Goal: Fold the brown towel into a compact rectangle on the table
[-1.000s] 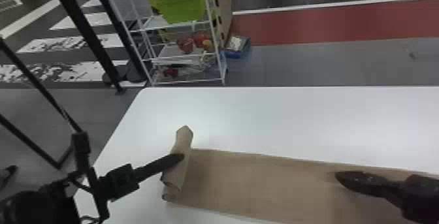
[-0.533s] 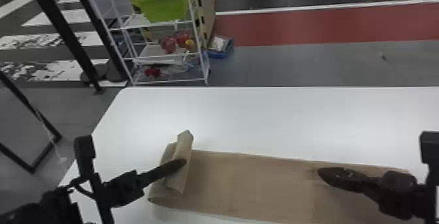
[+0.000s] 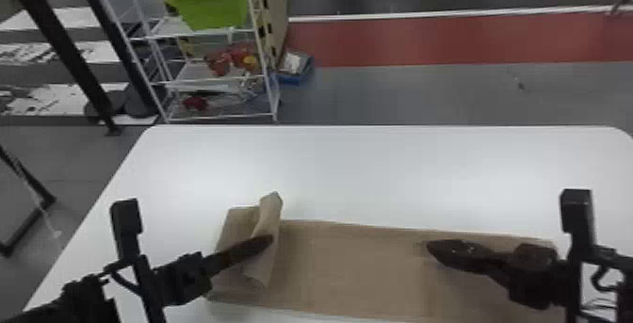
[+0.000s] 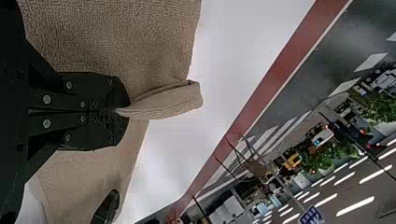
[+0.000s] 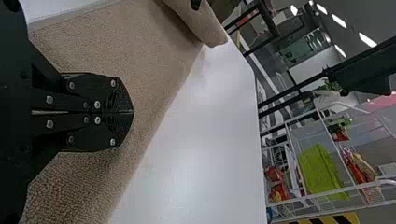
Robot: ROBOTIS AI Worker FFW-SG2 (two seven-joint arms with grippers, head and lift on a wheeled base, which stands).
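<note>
The brown towel (image 3: 358,265) lies as a long strip along the table's near side, with a raised fold standing near its left end. My left gripper (image 3: 266,242) is at that fold; in the left wrist view the left gripper (image 4: 122,111) is shut on a pinched ridge of towel (image 4: 163,100). Over the towel's right part is my right gripper (image 3: 435,246). Its fingers meet in the right wrist view, where the right gripper (image 5: 132,112) is shut with no cloth between the tips, just over or against the towel (image 5: 112,51).
The white table (image 3: 377,171) stretches beyond the towel to its far edge. Past it on the floor stand a white wire shelf (image 3: 207,79) with a green bin (image 3: 209,2) and a small blue box (image 3: 294,68). Black posts rise at the left.
The head view has shifted. The pinched fold has moved rightward over the towel, exposing more cloth on its left, with my left gripper still on it. My right gripper stays over the towel's right part.
</note>
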